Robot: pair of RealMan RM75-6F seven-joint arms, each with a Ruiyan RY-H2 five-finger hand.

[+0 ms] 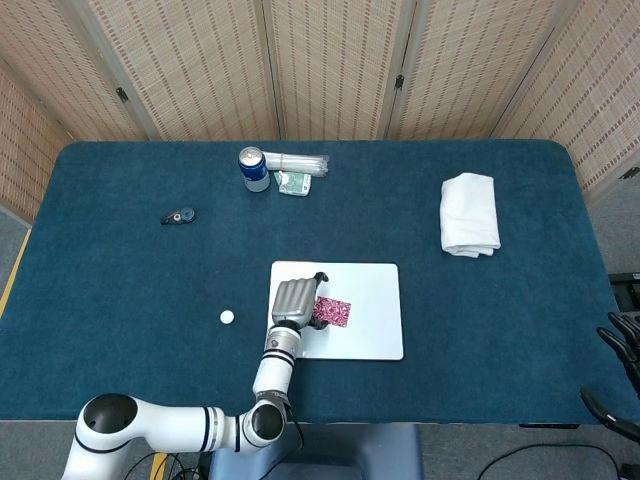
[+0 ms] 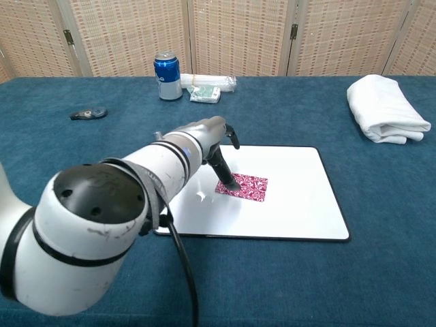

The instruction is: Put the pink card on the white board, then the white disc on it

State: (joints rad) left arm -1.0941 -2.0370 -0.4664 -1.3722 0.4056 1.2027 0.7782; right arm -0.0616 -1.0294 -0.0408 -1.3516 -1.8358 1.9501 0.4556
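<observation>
The pink patterned card [image 1: 333, 311] [image 2: 242, 187] lies flat on the left half of the white board [image 1: 370, 335] [image 2: 293, 201]. My left hand [image 1: 295, 299] [image 2: 208, 139] is over the board's left part, a dark fingertip resting on the card's left part while one finger sticks up. The small white disc [image 1: 227, 317] rests on the blue cloth left of the board; in the chest view my left arm hides it. Only the spread dark fingers of my right hand [image 1: 624, 338] show at the right edge, holding nothing.
A blue can [image 1: 254, 168] [image 2: 167, 75] and wrapped packets [image 1: 297, 170] [image 2: 208, 87] stand at the back. A folded white towel [image 1: 470, 213] [image 2: 385, 107] is at the right, a small dark object [image 1: 180, 215] [image 2: 88, 113] at the left.
</observation>
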